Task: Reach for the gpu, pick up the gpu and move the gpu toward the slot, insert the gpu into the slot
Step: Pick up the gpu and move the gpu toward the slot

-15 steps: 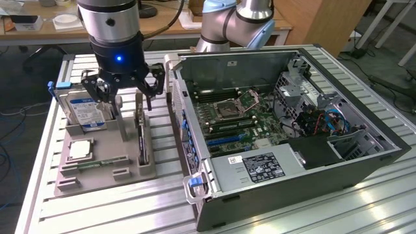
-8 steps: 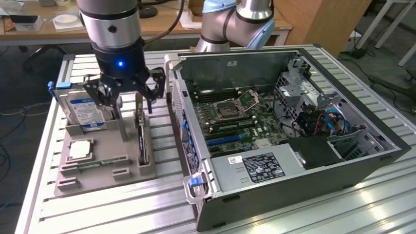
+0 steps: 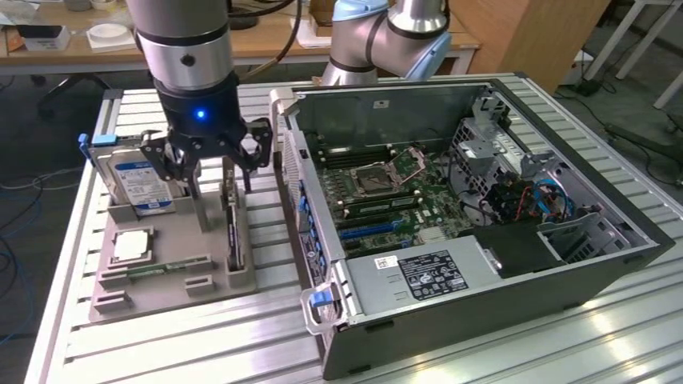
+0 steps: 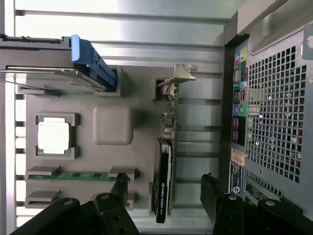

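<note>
DESK: While the arm hangs over the grey parts tray (image 3: 160, 292), how far along is the job?

PHOTOGRAPHER: Early, I'd judge. The gripper (image 4: 164, 180) is above the gpu (image 4: 161, 188) with its fingers spread wide, one on each side of the card and neither touching it. Nothing is held. The reach looks nearly done. The pick-up, the carry and the insertion are all left.

DESK: Where exactly is the card?

PHOTOGRAPHER: It stands on its long edge in a groove on the tray's right side in the exterior view, the side nearest the open computer case (image 3: 481, 312). A hard drive (image 3: 144, 180) stands upright at the tray's far left. A processor chip (image 3: 130, 244) lies flat and a memory stick (image 3: 165, 268) stands on its long edge nearer the camera.

DESK: And the slot?

PHOTOGRAPHER: It is inside the case, on the green motherboard (image 3: 395, 200). Several long connectors lie at the board's near left, and I cannot tell which one is meant.

DESK: How does the card look?

PHOTOGRAPHER: Thin and flat. It is a green board with a black cooler bearing a small label toward the near end and a silver bracket at the far end.
</note>
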You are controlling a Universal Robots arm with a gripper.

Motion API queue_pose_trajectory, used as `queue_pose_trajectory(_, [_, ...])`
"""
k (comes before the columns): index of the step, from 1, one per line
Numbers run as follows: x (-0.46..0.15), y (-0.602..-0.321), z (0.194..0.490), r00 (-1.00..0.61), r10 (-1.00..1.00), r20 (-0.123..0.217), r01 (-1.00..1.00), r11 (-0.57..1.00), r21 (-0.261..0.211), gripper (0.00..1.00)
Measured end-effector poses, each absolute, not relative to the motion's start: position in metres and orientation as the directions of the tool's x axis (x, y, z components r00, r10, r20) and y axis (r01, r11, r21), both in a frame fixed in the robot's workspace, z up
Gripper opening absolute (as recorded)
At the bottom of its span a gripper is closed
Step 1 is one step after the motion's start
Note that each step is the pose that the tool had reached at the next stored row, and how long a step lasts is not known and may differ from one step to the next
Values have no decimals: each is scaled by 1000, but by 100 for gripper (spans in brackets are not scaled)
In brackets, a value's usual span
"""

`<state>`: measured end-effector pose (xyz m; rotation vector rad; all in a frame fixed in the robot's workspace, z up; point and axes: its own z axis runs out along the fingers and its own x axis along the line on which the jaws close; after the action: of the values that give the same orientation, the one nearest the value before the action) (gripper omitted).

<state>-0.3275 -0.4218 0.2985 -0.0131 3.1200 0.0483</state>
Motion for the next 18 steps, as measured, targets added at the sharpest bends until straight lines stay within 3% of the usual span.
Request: queue_pose_trajectory(18, [-327, -422, 275, -1000, -8, -21, -9, 999, 31, 71])
